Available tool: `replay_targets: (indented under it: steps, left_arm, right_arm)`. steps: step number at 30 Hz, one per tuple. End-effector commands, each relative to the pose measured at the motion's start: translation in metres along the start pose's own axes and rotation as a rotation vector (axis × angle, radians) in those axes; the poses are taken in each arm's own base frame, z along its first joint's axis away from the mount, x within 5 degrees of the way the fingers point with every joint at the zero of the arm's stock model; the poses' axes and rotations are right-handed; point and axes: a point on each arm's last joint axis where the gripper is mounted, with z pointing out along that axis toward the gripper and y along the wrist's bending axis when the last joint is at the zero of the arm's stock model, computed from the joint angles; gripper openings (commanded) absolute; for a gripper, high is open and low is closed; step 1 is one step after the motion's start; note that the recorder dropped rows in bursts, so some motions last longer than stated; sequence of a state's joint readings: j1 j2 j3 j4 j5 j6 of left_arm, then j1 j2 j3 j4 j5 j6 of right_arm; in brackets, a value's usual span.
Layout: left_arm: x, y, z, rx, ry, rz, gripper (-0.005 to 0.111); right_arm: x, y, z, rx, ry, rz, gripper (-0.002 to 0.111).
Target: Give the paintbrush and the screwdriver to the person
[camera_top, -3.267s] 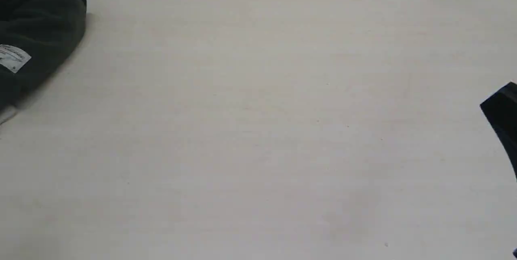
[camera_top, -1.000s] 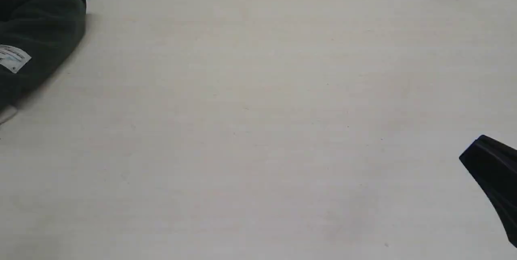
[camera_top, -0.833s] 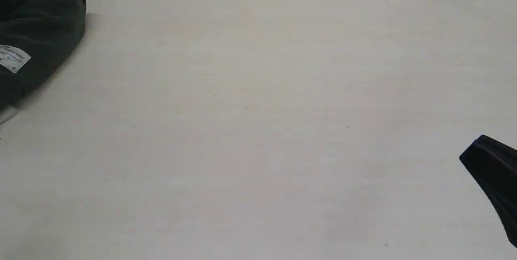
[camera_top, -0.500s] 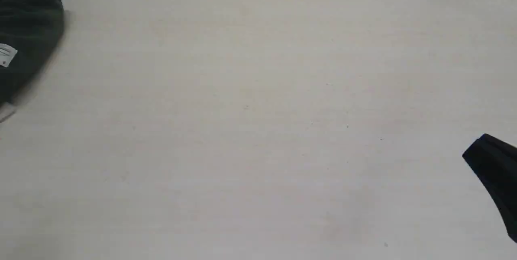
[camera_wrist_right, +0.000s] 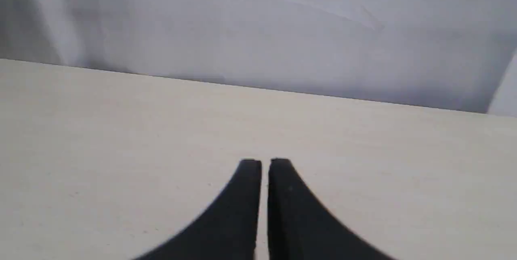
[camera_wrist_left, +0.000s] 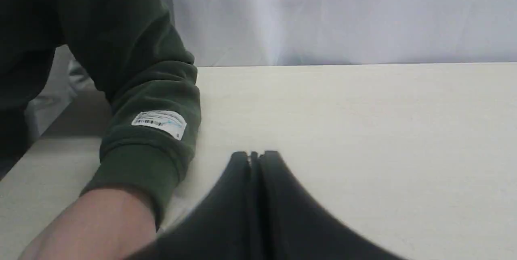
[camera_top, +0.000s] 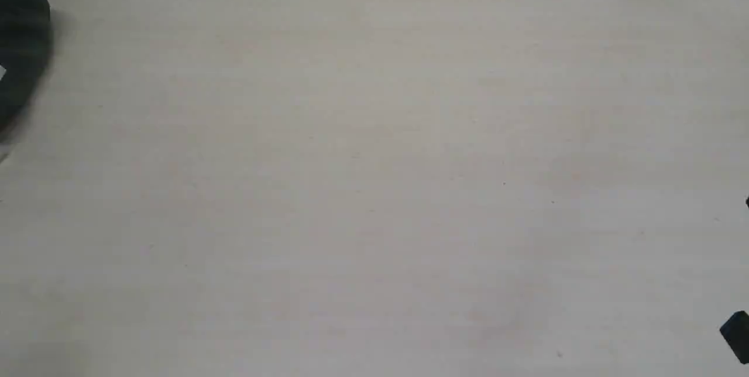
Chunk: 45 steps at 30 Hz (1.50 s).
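While the person's hand [camera_wrist_left: 93, 227] lies just beside it, grip unseen, the left gripper [camera_wrist_left: 254, 154] is closed and empty above the table [camera_wrist_left: 363, 110]; the right gripper [camera_wrist_right: 264, 162] likewise.

**A:** How was the light?

**B:** Soft and even, though I couldn't tell its source. The table [camera_top: 374, 160] was bright with no glare, and it greyed slightly toward the near edge in the exterior view.

**A:** Any shadows?

**B:** Only a faint, diffuse one on the table beside the person [camera_top: 20, 43], who was smeared by motion blur at that view's left edge.

**A:** And the wrist views?

**B:** They were soft and a little grainy. The left gripper [camera_wrist_left: 254, 154] and right gripper [camera_wrist_right: 264, 162] were fairly crisp at the tips but blurred close to the lens. The backdrop [camera_wrist_right: 258, 22] looked hazy.
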State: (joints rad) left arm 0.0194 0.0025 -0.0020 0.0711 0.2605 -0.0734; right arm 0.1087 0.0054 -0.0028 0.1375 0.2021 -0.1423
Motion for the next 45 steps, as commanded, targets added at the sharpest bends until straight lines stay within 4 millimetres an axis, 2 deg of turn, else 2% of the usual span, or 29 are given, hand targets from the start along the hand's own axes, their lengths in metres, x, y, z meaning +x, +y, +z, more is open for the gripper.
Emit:
replay_targets:
  steps: [1, 12, 45]
  left_arm:
    - [-0.0004, -0.0005, 0.0000, 0.009, -0.011, -0.001, 0.000]
    - [-0.0004, -0.0005, 0.0000, 0.009, -0.011, -0.001, 0.000]
    - [-0.0006, -0.0006, 0.0000, 0.009, -0.013, -0.002, 0.000]
  right_arm:
    - [0.0021, -0.0031, -0.0003, 0.057, 0.014, -0.016, 0.005]
    - [0.0022, -0.0095, -0.0009, 0.171, 0.016, -0.004, 0.005]
    - [0.0019, -0.0097, -0.0009, 0.174, 0.012, -0.004, 0.005]
